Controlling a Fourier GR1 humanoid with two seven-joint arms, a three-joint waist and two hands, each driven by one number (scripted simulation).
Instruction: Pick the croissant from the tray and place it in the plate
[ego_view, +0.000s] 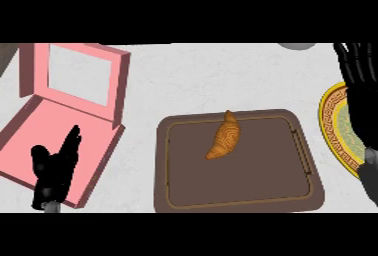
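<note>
A golden-brown croissant (224, 136) lies on the dark brown tray (236, 197), in its upper middle part. The plate (337, 125), yellow-rimmed with a patterned border, shows at the right edge, partly hidden by my right hand. My right hand (359, 75) hangs over the plate at the far right, fingers straight and pointing up, holding nothing. My left hand (55, 162) rests at the lower left over a pink box, fingers up and relaxed, well apart from the tray.
An open pink box (44, 135) with its lid raised stands at the left of the tray. A grey round object (297, 46) peeks in at the top right. White counter (192, 75) stretches behind the tray.
</note>
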